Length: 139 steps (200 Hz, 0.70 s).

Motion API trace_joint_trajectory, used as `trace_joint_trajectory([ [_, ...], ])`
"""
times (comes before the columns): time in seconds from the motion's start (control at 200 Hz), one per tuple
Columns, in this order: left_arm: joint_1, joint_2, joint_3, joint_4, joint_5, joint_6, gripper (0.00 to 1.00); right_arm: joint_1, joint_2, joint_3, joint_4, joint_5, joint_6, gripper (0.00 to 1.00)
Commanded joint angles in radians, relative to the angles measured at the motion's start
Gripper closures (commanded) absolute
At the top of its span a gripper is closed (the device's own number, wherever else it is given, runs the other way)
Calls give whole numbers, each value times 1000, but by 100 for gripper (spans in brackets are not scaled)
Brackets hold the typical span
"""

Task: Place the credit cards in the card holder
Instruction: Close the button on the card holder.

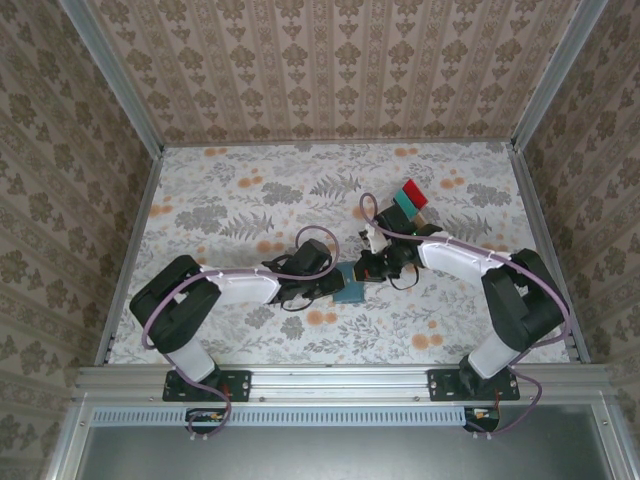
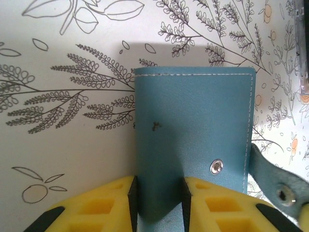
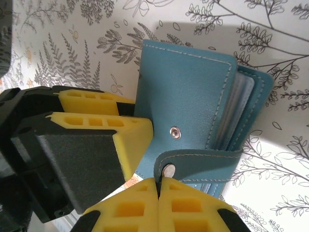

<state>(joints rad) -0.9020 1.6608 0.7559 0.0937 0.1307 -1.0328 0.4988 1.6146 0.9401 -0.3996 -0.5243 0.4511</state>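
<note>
The card holder (image 2: 193, 121) lies on the counter (image 2: 63, 145) right at the tips of both tools, its cover down and its grey pockets (image 3: 241, 96) only peeping out at the side away from the left tool.

The left tool (image 2: 159, 193) is closing on the holder, with its pads still apart at the part nearest it. The right tool (image 3: 159, 186) is clenched, and the rounded end of the closure strap (image 3: 203, 155) appears pinched at its very tips. The strap's snap sits clear of the stud (image 3: 175, 132) on the cover, so the clasp looks undone.

I judge the step in hand to be opening the holder, with no card loaded yet. The next move calls for the left tool to pin the holder while the right peels the strap and cover back, then for a free tool to go and fetch a card.

It is hard to tell how deep the right tool's bite on the strap goes, or whether the pockets are empty. Well beyond the right tool, the credit cards (image 1: 408, 200) show as small red and teal shapes, too small to count.
</note>
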Motion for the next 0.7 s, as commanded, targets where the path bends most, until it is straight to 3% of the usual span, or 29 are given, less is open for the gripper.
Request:
trace_joint_trajectory([
  [0.0, -6, 27, -6, 6, 5, -15, 71, 11, 34, 34, 6, -36, 9, 100],
  [0.69, -11, 36, -7, 23, 18, -9, 72, 24, 115, 55, 43, -38, 43, 100],
])
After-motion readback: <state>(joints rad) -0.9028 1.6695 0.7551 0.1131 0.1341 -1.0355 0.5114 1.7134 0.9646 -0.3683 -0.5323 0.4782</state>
